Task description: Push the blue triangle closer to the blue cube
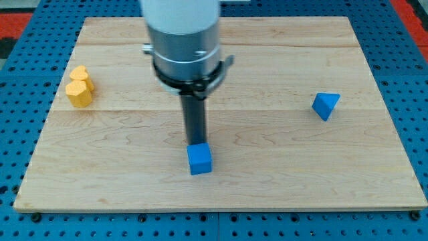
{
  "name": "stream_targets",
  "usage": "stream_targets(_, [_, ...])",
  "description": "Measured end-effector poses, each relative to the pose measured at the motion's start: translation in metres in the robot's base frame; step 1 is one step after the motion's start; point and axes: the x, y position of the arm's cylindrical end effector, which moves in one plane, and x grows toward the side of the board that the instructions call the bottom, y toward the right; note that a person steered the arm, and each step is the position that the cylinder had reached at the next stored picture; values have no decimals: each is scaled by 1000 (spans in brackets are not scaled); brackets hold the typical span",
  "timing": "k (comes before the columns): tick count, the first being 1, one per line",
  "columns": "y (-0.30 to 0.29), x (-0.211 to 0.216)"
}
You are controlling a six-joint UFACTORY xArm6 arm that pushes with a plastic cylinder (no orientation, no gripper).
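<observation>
The blue cube (199,159) sits on the wooden board (281,174) below the middle. The blue triangle (326,105) lies far off at the view's right, a little higher up. My tip (196,143) stands right behind the blue cube's top edge, touching or almost touching it, and far to the left of the blue triangle. The arm's grey body rises from the tip toward the view's top.
Two yellow blocks (79,88) stand pressed together near the board's left edge. The board lies on a blue pegboard (20,100) that shows on all sides.
</observation>
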Motion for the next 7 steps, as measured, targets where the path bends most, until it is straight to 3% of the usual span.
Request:
stream_targets(3, [91,-12])
stream_targets(5, [290,-22])
stream_targets(6, [297,-79])
stream_targets(7, [228,-78])
